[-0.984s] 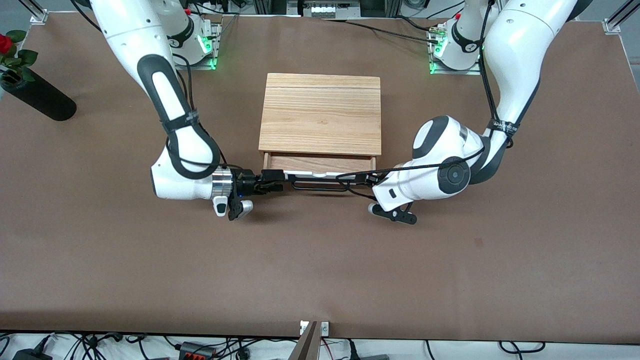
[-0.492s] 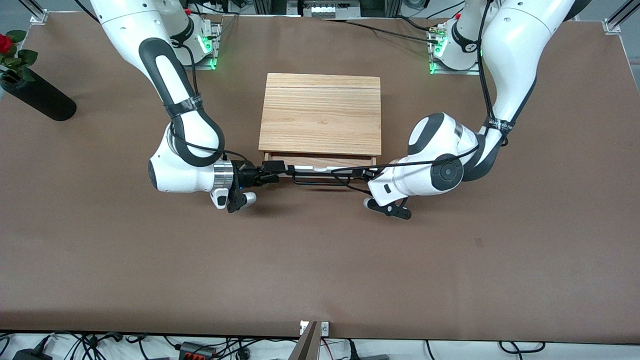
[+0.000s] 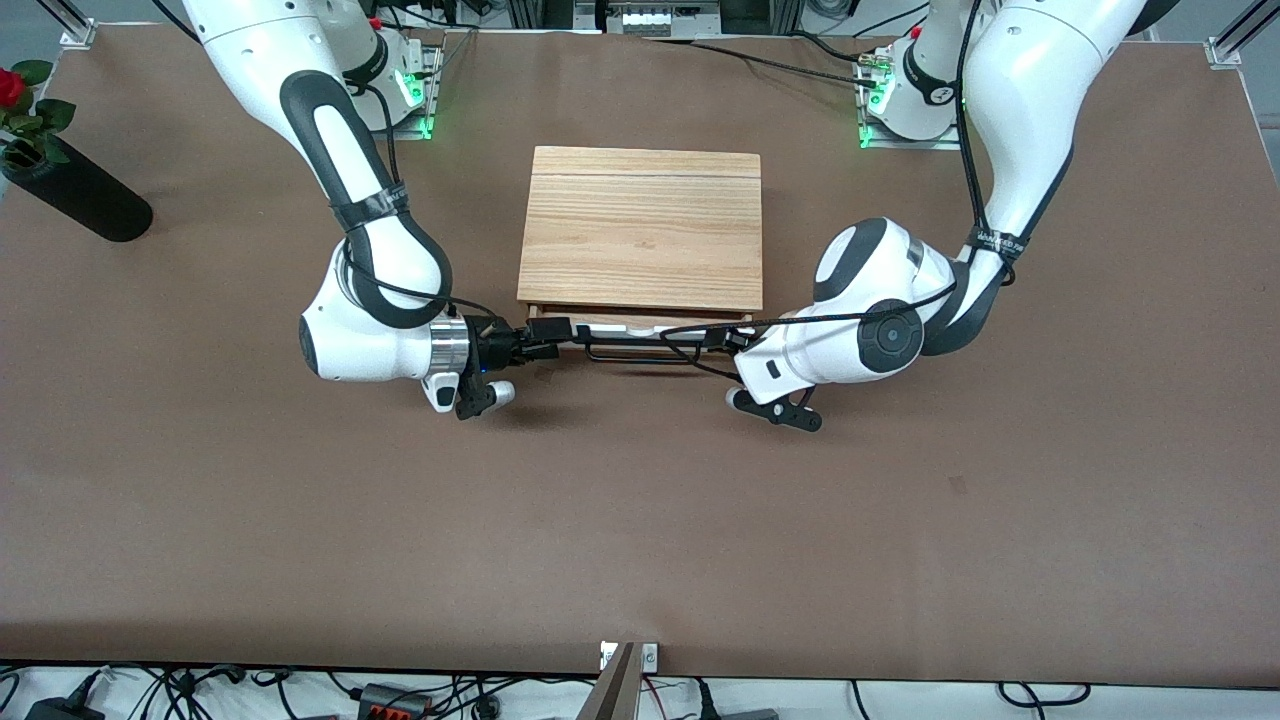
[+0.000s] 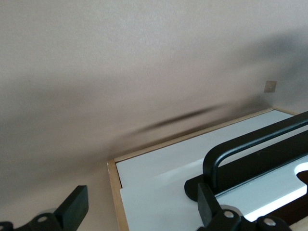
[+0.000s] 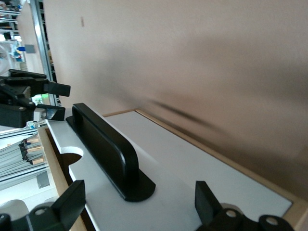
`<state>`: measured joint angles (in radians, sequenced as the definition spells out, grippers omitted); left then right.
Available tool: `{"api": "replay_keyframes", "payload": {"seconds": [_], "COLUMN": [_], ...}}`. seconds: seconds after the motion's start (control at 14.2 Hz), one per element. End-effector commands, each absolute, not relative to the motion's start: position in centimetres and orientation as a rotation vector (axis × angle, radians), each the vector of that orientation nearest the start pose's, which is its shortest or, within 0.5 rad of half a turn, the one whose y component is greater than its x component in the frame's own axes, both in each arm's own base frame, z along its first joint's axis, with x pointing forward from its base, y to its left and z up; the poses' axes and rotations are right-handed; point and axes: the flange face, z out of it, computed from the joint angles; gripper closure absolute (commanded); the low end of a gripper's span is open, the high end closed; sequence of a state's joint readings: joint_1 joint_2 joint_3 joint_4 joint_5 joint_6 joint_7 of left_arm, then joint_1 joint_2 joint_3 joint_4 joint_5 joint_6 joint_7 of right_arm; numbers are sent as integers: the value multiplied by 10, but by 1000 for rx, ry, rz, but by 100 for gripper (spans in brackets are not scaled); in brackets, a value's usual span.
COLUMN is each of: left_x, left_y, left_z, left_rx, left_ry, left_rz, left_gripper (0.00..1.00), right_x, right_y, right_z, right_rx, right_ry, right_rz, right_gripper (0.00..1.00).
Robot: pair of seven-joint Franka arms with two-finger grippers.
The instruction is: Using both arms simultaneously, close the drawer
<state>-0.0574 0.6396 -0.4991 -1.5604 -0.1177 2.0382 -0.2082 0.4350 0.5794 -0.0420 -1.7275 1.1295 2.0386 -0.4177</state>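
The drawer stands almost fully inside the oak cabinet; only a thin strip of its wooden inside shows. Its white front and black bar handle face the front camera. My right gripper is open against the front panel at the right arm's end of the handle. My left gripper is open against it at the left arm's end. The left wrist view shows the white front, the handle and my open gripper. The right wrist view shows the front, the handle and my open gripper.
A black vase with a red rose lies at the right arm's end of the table. The arm bases stand farther from the front camera than the cabinet. A metal post rises at the table's near edge.
Both grippers have moved toward the cabinet with the drawer's front. The drawer has slid in, and the open strip has shrunk to a sliver.
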Motion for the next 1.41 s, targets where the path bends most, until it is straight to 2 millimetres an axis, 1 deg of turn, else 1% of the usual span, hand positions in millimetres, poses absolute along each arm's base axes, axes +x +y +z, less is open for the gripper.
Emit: {"api": "replay_keyframes", "payload": {"seconds": [0.0,0.28,0.42,0.7,0.77,0.84,0.91,0.98,1.12,1.2,1.34], "left_x": [589,584,583,581,581,581,581,581,585,587,592], "left_y": [-319,-319,-317,-316,-316,-316,-316,-316,-313,-312,-309], "left_z": [312,311,310,309,309,309,310,310,313,315,316], "left_rx": [-3395,-3379,-3372,-3362,-3361,-3360,-3358,-3358,-3365,-3371,-3383], "left_ry": [409,420,423,428,428,426,427,427,414,409,384], "left_rz": [422,467,490,516,519,521,526,526,516,505,477], "left_gripper": [0,0,0,0,0,0,0,0,0,0,0], "right_x": [566,559,555,548,550,554,557,567,578,587,600], "right_y": [306,306,314,324,322,321,321,320,319,313,296], "right_z": [243,243,246,249,250,256,265,279,314,333,364], "right_rx": [-2281,-2301,-2309,-2346,-2353,-2372,-2398,-2437,-2517,-2555,-2627], "right_ry": [-97,-95,-71,-81,-87,-111,-140,-174,-211,-210,-228], "right_rz": [381,444,468,495,491,475,459,427,374,338,275], "right_gripper": [0,0,0,0,0,0,0,0,0,0,0]}}
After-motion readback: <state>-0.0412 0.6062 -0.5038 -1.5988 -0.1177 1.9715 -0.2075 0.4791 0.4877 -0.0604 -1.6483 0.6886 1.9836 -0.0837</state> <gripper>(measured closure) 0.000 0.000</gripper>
